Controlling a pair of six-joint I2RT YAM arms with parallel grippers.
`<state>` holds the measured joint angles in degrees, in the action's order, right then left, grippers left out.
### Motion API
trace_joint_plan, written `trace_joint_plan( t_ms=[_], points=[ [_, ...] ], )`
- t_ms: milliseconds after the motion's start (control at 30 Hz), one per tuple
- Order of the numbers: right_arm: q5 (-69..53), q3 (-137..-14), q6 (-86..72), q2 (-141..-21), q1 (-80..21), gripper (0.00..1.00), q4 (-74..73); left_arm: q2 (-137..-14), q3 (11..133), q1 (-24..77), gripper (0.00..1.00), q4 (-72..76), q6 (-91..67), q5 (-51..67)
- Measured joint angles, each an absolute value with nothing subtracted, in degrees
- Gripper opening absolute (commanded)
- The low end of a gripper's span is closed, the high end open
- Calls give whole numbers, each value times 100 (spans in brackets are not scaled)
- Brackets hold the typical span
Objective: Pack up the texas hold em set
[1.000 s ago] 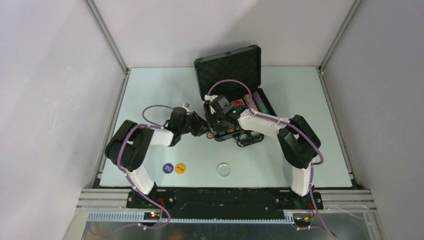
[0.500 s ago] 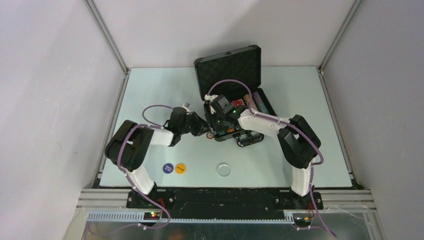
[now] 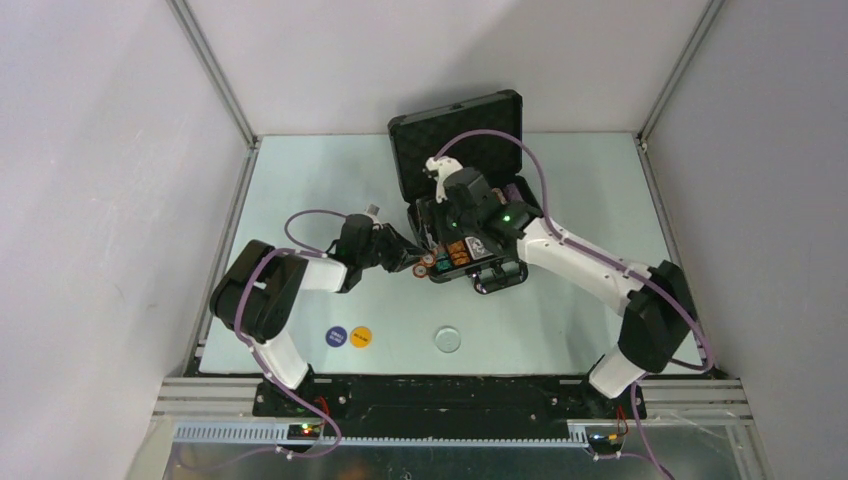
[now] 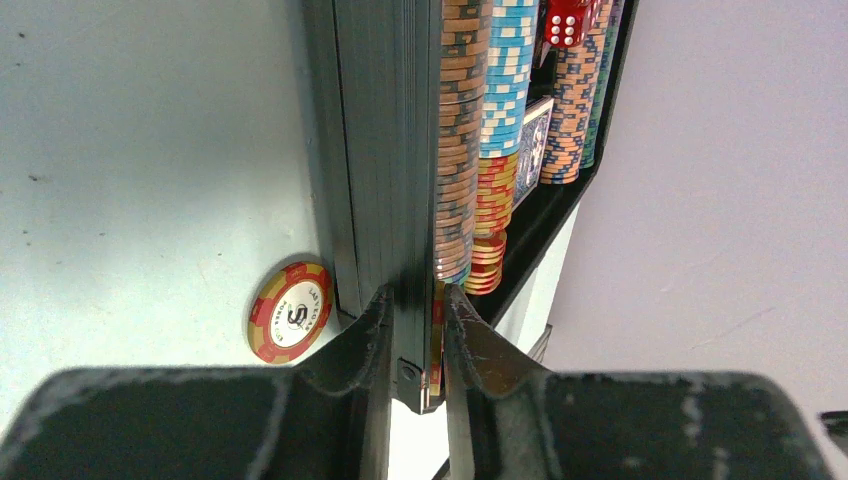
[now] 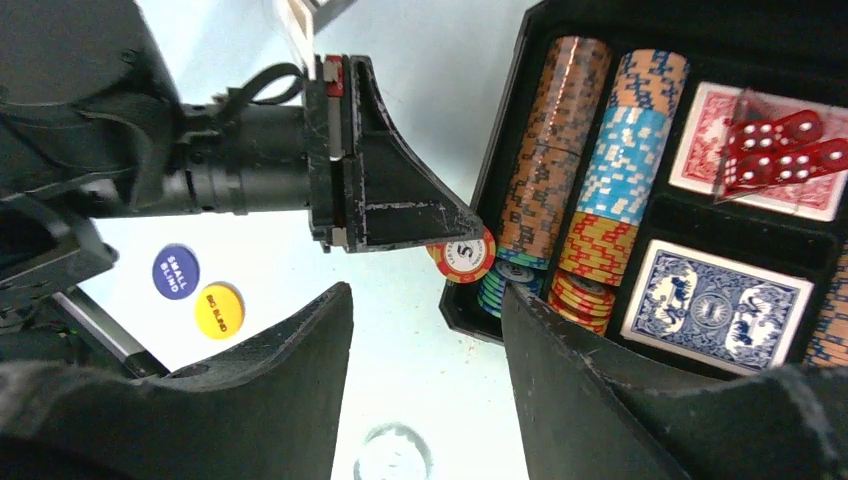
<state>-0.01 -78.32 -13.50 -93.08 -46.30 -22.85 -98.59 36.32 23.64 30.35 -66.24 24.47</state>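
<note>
A pale green table (image 3: 300, 180) fills the floor of a closed booth. Plain white walls rise from three of its edges: the back wall (image 3: 430, 50), the left wall (image 3: 90, 200) and the right wall (image 3: 770, 200). Aluminium posts run up from the far left corner (image 3: 212, 72) and the far right corner (image 3: 678, 70). An aluminium frame (image 3: 200, 392) lines the near edge, with a shiny metal surface (image 3: 450, 460) below it. The light is soft and even, and a few dark specks mark the tabletop.

One case (image 3: 455, 140), two decks (image 5: 715, 305), three buttons (image 3: 361, 337)
</note>
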Motion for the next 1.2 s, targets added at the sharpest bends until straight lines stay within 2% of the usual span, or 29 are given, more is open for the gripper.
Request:
trace_joint_plan(
  t_ms=[100,400,1200],
  points=[
    [56,-7732,-1352,-9067,-4584,62,-2228,-9859,3632,2364,1,3035,-6624,2447],
    [60,-6667,-1566,-9021,-4272,62,-2176,-9832,3632,2364,0,3011,-6650,2449],
    [220,-6543,-1605,-9019,-4130,63,-2043,-9325,3586,2526,0,2818,-6934,2624]
  ],
)
